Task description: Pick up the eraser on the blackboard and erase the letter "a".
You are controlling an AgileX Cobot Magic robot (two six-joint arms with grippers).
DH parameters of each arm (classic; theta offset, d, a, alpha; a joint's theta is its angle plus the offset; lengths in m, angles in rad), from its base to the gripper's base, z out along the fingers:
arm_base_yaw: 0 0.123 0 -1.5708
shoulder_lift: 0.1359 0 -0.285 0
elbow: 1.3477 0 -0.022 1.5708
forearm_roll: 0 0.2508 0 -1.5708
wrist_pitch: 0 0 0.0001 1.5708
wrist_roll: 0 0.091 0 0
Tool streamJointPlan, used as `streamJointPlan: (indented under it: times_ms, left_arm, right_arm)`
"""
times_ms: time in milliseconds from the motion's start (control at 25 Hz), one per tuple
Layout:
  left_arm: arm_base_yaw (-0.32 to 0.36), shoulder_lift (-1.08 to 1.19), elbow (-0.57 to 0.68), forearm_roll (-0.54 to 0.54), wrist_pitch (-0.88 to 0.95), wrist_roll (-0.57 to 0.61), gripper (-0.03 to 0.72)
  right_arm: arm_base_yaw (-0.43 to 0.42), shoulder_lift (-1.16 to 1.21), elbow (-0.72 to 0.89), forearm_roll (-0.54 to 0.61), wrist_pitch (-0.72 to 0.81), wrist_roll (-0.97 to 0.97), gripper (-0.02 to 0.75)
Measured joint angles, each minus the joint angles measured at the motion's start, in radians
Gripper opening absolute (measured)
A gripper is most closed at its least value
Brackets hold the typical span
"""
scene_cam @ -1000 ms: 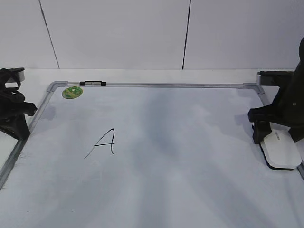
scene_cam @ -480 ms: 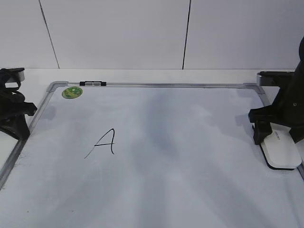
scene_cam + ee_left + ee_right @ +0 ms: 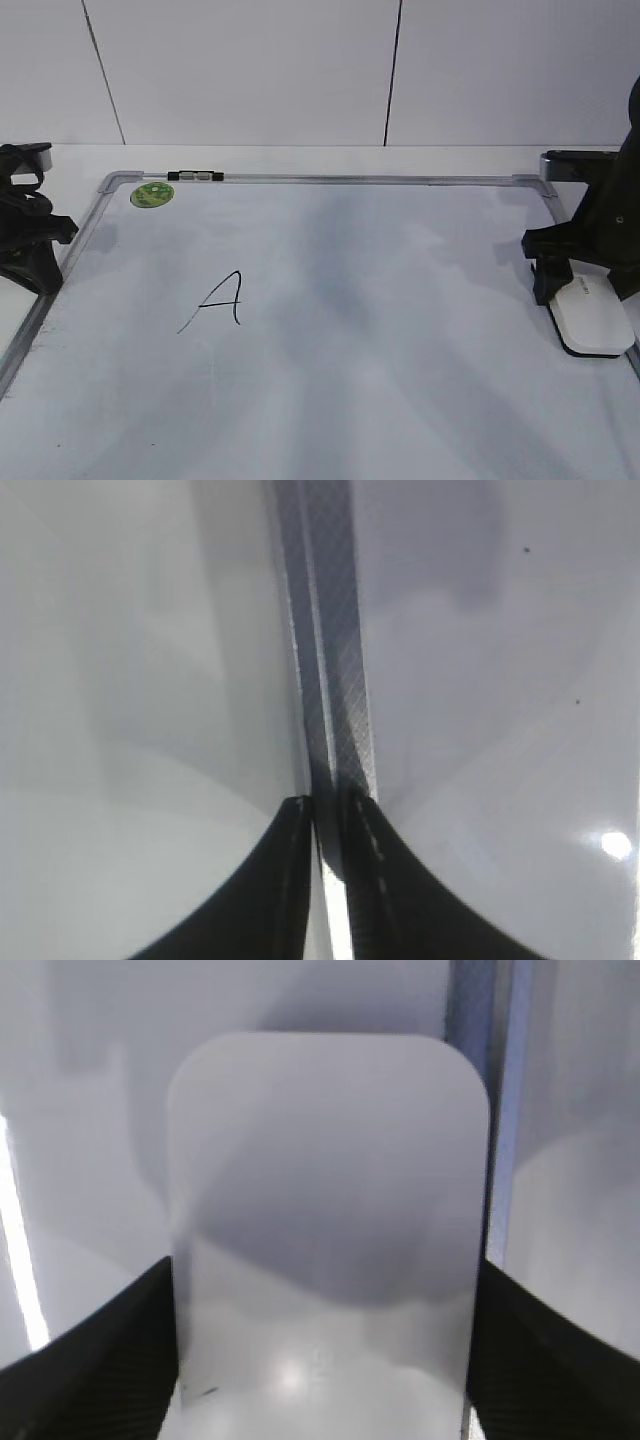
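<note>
The blackboard (image 3: 400, 330) is a large white board with a grey frame, lying flat. A black angular capital "A" (image 3: 220, 298) is written on its left half; no cursive lowercase "a" shows. The white eraser (image 3: 592, 315) lies at the board's right edge. My right gripper (image 3: 585, 285) stands over it with a finger on each long side. In the right wrist view both fingers (image 3: 325, 1360) touch the sides of the eraser (image 3: 330, 1180). My left gripper (image 3: 35, 265) is shut and empty at the board's left edge, over the frame strip (image 3: 335, 630).
A round green sticker (image 3: 152, 194) and a small black-and-silver clip (image 3: 195, 176) sit at the board's far left corner. A white wall stands behind the table. The right arm's base (image 3: 570, 165) is out of view.
The eraser has stayed in place between the right gripper's fingers. The left arm has not moved.
</note>
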Motion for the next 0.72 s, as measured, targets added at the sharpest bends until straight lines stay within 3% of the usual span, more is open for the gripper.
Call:
streamJointPlan:
  times_ms: [280,720]
  left_arm:
    - [0.000,0.000,0.000,0.000,0.000,0.000,0.081]
    - [0.000,0.000,0.000,0.000,0.000,0.000,0.081]
  right_arm:
    - [0.000,0.000,-0.032,0.009,0.036,0.000,0.678]
    - [0.000,0.000,-0.199,-0.019,0.277,0.000,0.676]
